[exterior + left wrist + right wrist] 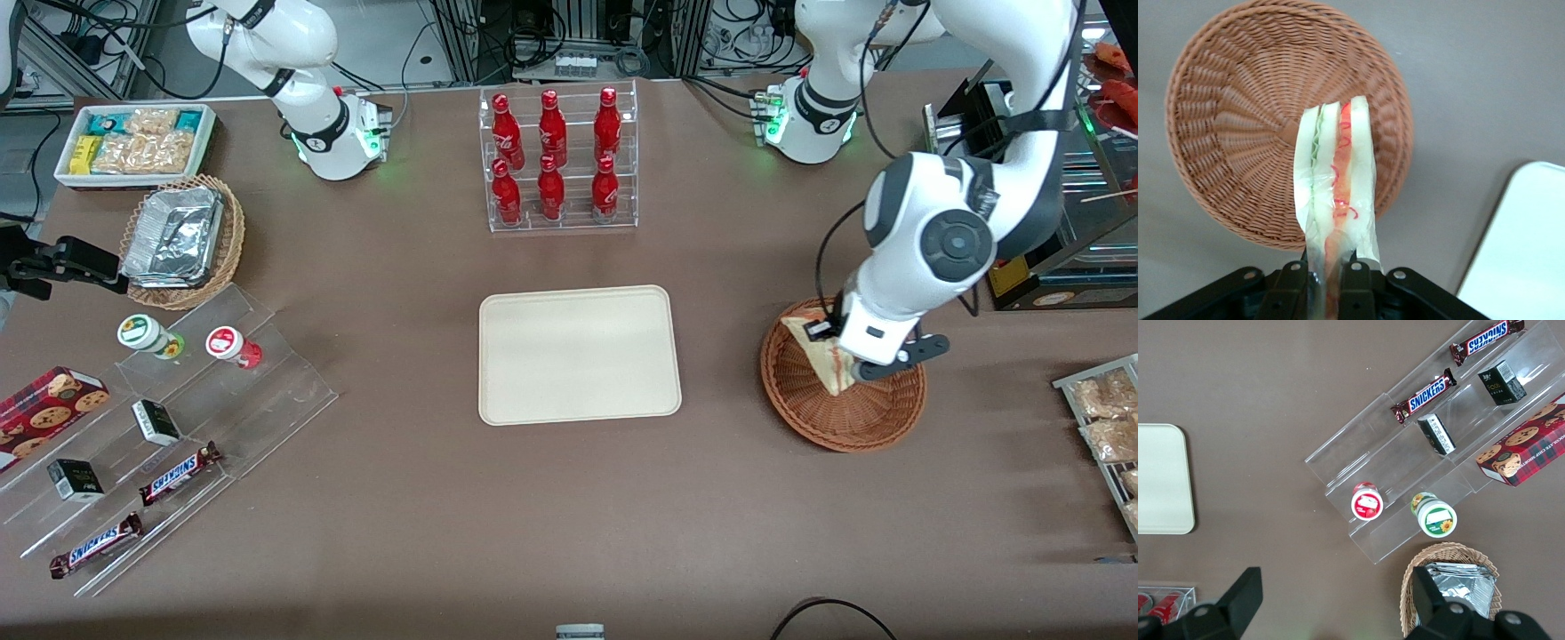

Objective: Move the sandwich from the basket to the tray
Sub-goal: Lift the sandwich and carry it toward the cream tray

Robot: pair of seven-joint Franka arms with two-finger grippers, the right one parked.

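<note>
The gripper (pixel 1328 283) is clamped on the sandwich (pixel 1336 177), holding it lifted above the basket (pixel 805 400) near the working arm's end of the bench (pixel 444 533). The tray (pixel 578 354) lies mid-bench, well apart.

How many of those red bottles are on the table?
6, all in the clear rack farther from the front camera than the tray: three on its upper step, three on the lower. The pincer holds the sandwich above the basket.
</note>
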